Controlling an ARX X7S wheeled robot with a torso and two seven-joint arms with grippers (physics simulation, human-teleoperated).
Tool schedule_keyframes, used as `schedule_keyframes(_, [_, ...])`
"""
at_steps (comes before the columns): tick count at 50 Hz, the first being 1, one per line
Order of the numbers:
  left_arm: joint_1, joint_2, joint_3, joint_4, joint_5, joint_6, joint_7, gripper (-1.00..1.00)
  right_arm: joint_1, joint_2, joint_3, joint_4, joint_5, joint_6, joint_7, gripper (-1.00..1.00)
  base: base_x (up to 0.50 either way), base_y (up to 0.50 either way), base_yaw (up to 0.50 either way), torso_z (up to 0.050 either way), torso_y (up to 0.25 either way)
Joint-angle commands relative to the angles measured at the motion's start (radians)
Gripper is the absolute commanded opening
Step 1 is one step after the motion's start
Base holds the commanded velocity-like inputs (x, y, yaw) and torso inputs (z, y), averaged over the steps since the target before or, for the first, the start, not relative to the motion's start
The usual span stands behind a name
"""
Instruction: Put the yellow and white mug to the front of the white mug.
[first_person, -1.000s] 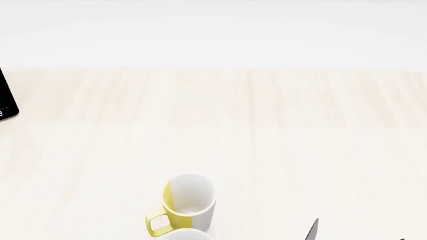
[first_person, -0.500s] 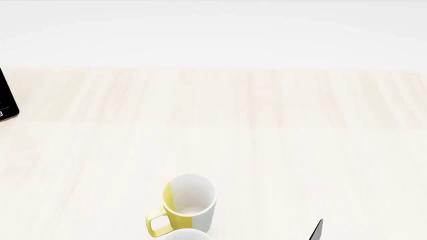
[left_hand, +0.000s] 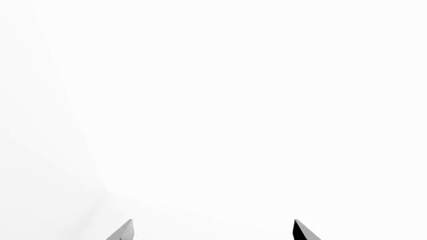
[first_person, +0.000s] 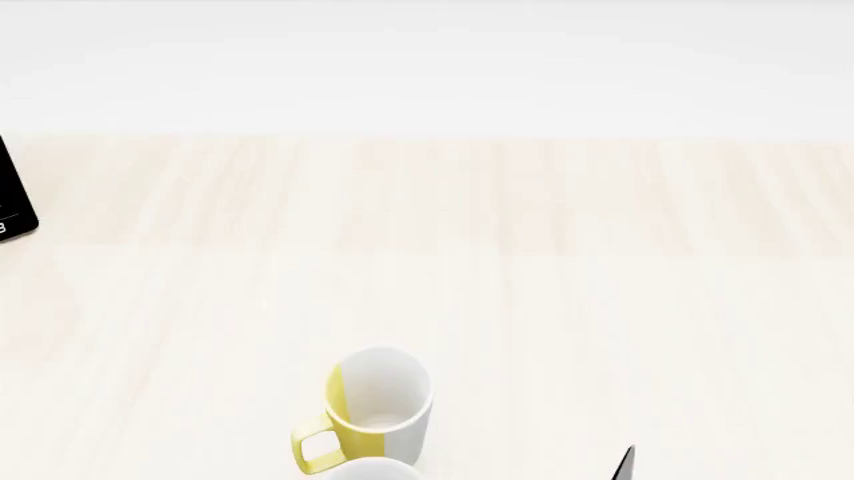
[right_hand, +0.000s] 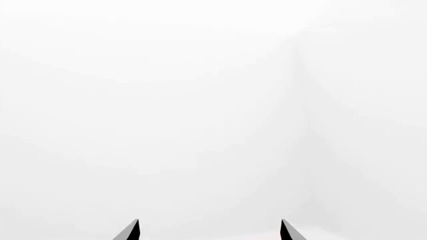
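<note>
Your left gripper (left_hand: 212, 231) shows only in the left wrist view: two dark fingertips (left_hand: 124, 231) poke in at the frame edge w/ a wide gap between them, so it's spread open. Nothing sits between the tips, nothing touches them; all you see past them is blank white.

Your right gripper (right_hand: 209, 231) reads the same in the right wrist view: two dark fingertips (right_hand: 131, 231) set well apart, released, empty, facing blank white w/ a faint wall corner beyond. No mug shows in either wrist view.

In the head view, one dark finger tip (first_person: 623, 464) of the right gripper pokes up at the bottom edge. It's apart from both mugs, no contact.

The yellow and white mug (first_person: 378, 405) stands upright on the pale wood table (first_person: 561, 300), off to the left of that tip and slightly farther from you. Its yellow handle points left and toward you, away from the tip; inside is white.

The white mug (first_person: 370, 470) is just a sliver of rim at the bottom edge, directly on the near side of the yellow and white mug. Can't tell if the two touch.

A dark object (first_person: 14, 200) sits at the far left edge of the table, well apart from both grippers and mugs.
</note>
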Motion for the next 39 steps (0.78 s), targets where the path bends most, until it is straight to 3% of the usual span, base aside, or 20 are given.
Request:
schedule_keyframes(1, [0.005,0.000,0.018,-0.024,0.007,0.001,-0.001,1.00,-0.036,0.010,-0.009,-0.039,-0.028,-0.033,0.004,1.00,0.00,0.00,0.00,0.000,0.000])
schedule_keyframes(18, [0.033,0.000,0.068,-0.095,0.069,0.001,-0.065,1.00,-0.124,0.024,-0.026,-0.119,-0.126,-0.112,0.015,1.00,0.00,0.00,0.00,0.000,0.000])
schedule_keyframes(30, [0.029,-0.009,0.090,-0.160,0.205,-0.007,-0.203,1.00,-0.160,0.032,-0.035,-0.146,-0.185,-0.148,0.020,1.00,0.00,0.00,0.00,0.000,0.000])
schedule_keyframes(39, [0.036,0.000,0.077,-0.085,0.323,0.001,-0.278,1.00,-0.168,0.037,-0.032,-0.151,-0.189,-0.155,0.027,1.00,0.00,0.00,0.00,0.000,0.000])
